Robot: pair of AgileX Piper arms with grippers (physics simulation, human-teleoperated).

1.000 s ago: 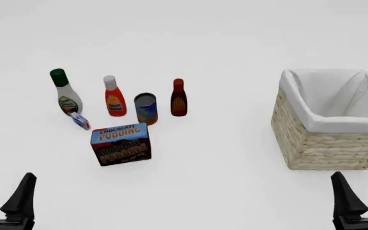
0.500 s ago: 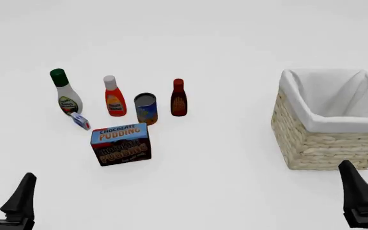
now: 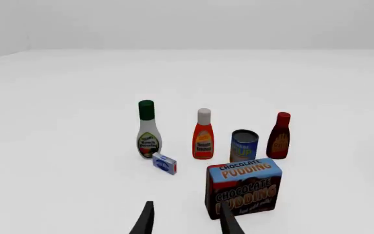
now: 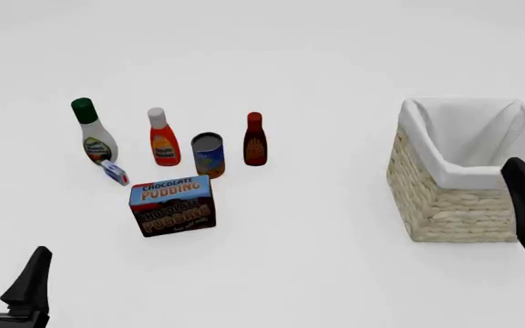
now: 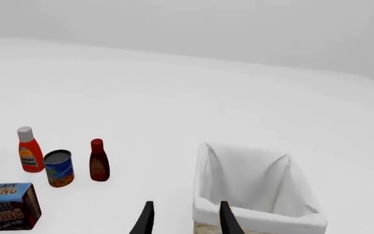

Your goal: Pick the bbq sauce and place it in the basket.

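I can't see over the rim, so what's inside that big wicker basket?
The basket shows only white cloth lining, nothing resting on the part visible. Its floor near the front wall is hidden by the rim.

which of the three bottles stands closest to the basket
The small dark reddish-brown bottle with the red cap; it stands rightmost, past the blue can, on the side toward the woven straw-coloured basket.

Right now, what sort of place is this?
Likely a simulated tabletop test scene, not a real room: a featureless white table, groceries such as the bbq sauce and pudding box, and a wicker basket.
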